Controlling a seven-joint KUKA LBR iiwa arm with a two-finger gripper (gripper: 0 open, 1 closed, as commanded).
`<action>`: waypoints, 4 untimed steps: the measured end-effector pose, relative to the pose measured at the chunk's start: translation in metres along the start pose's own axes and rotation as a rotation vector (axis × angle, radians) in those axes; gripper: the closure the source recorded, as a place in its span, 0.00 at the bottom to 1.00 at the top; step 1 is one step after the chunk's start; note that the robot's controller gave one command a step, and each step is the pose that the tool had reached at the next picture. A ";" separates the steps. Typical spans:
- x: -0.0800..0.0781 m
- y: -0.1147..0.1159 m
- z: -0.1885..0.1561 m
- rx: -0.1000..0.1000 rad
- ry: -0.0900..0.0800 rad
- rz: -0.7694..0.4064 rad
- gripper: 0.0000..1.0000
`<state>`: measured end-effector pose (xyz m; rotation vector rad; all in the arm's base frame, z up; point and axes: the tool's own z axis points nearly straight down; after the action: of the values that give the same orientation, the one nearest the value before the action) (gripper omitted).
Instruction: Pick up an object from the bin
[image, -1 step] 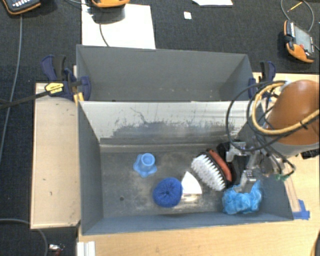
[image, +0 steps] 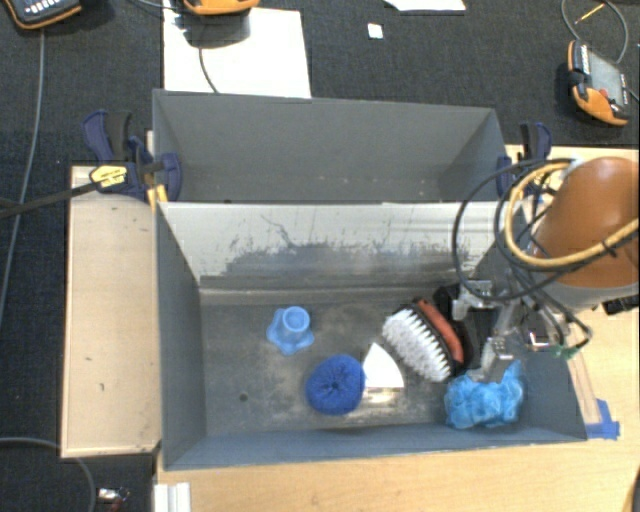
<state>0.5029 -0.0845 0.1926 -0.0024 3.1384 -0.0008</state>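
Observation:
My gripper (image: 494, 356) hangs low at the bin's right end, right above a crumpled light-blue cloth (image: 485, 400) that lies in the front right corner; whether it touches the cloth I cannot tell. Just left of the gripper lies a brush (image: 425, 340) with white bristles and a red and black back, tilted diagonally.
A white wedge-shaped piece (image: 383, 368) lies left of the brush, against a dark blue round scrubber (image: 335, 385). A small light-blue cup (image: 291, 328) stands further left. The arm's orange cover and cables hang over the right rim.

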 end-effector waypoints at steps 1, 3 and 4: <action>-0.048 -0.003 0.096 -0.004 0.001 0.347 0.00; -0.053 0.009 0.089 -0.004 0.004 0.078 0.00; -0.061 0.046 0.117 -0.003 0.000 -0.004 0.00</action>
<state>0.5642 -0.0383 0.0759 -0.0087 3.1379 0.0046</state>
